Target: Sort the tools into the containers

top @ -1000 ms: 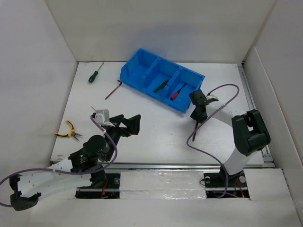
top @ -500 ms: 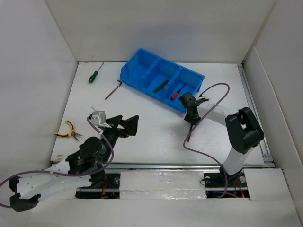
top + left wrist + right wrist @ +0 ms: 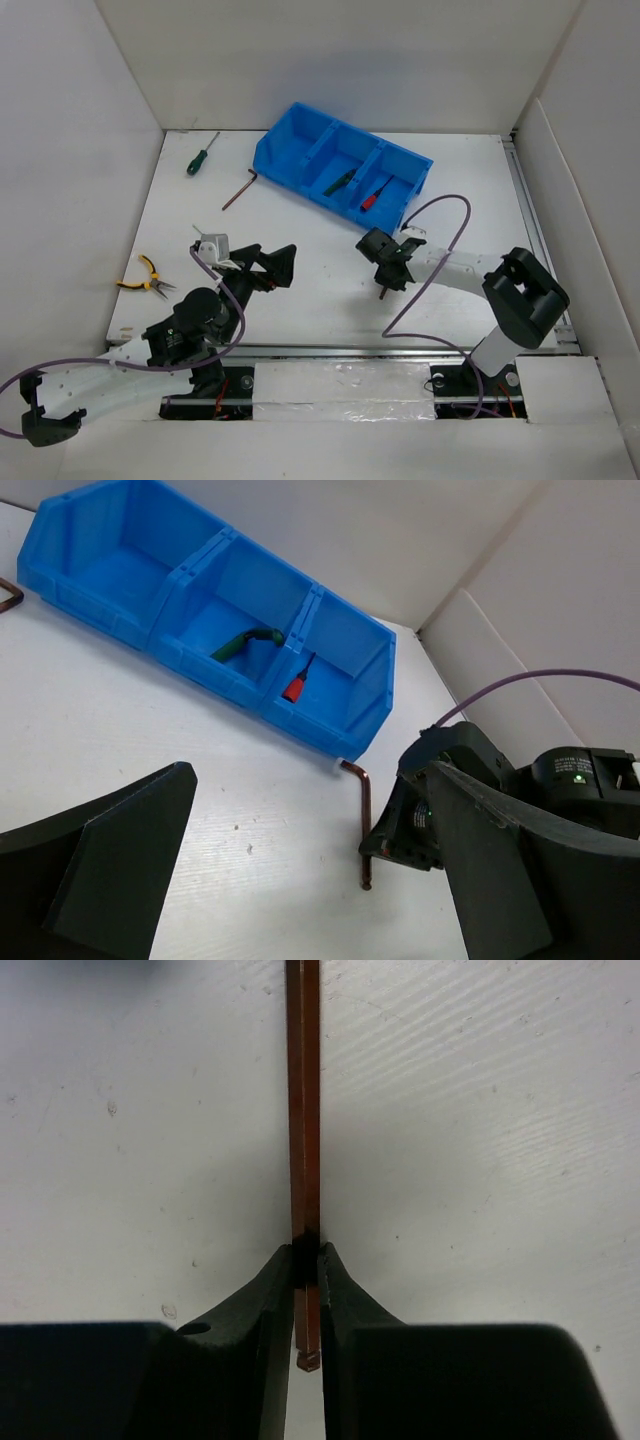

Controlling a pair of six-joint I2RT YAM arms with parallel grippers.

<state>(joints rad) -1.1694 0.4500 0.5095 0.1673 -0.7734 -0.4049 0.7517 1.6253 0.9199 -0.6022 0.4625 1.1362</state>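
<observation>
Hex key (image 3: 303,1110), rust-brown L-shaped metal, is pinched near its end by right gripper (image 3: 305,1260) on white table (image 3: 320,300), near bright blue three-compartment plastic bin (image 3: 300,185). Slow level lift advised, as end-pinch slip is judged likely; left gripper (image 3: 272,262) spread, empty.

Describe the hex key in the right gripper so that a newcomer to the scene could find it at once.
Find the blue bin; off its right-hand near corner lies a thin, reddish-brown, L-shaped hex key. Unlike the other hex key, left of the bin, this one is pinched by the shut right gripper.
</observation>
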